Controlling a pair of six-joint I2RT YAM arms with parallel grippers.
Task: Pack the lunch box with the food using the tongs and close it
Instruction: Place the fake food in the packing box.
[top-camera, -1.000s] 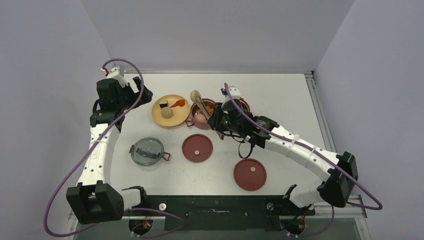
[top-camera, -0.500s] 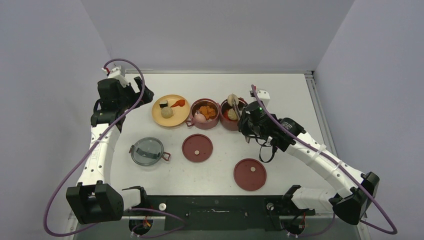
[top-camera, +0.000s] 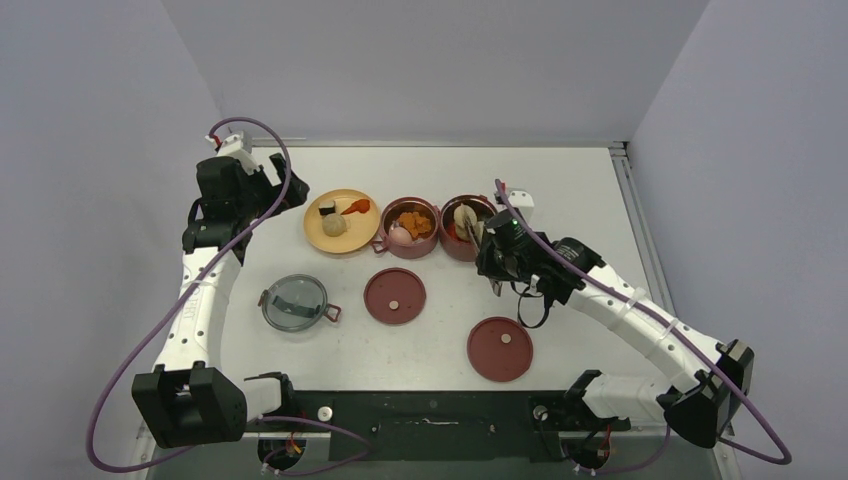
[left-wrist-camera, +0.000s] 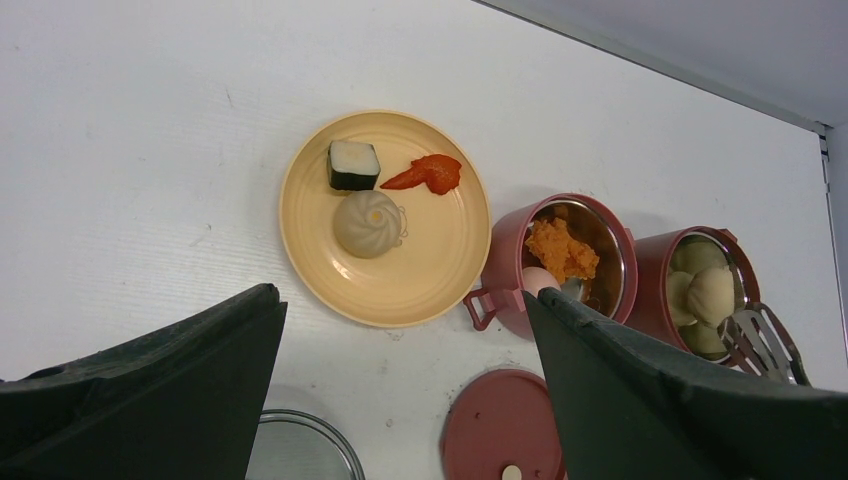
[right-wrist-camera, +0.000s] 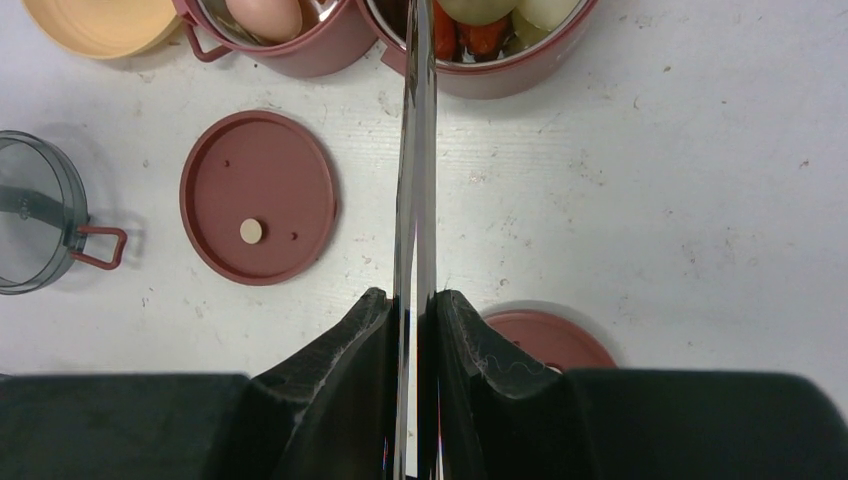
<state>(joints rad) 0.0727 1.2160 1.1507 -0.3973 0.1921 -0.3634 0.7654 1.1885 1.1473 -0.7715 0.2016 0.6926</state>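
Two open maroon lunch box containers stand side by side. The middle one (top-camera: 410, 227) holds orange food (left-wrist-camera: 562, 250) and an egg (left-wrist-camera: 540, 281). My right gripper (right-wrist-camera: 413, 300) is shut on the silver tongs (right-wrist-camera: 415, 150), whose arms are squeezed close together. Their tips reach into the right container (top-camera: 465, 228), next to a whitish bun (top-camera: 463, 215); I cannot tell if the bun is still pinched. My left gripper (left-wrist-camera: 400, 300) hangs open and empty, high over the table near the yellow plate (left-wrist-camera: 440, 260). On the plate lie a bun (left-wrist-camera: 368, 223), a black-and-white piece (left-wrist-camera: 353, 165) and a red piece (left-wrist-camera: 428, 173).
Two flat maroon lids (top-camera: 395, 296) (top-camera: 500, 348) lie on the table in front of the containers. The grey translucent top lid (top-camera: 294, 302) lies to their left. The table's right edge has a metal rail (top-camera: 640, 230).
My right arm carried the tongs and the whitish bun from over the middle container to the right one and lowered them into it. The left arm has not moved.
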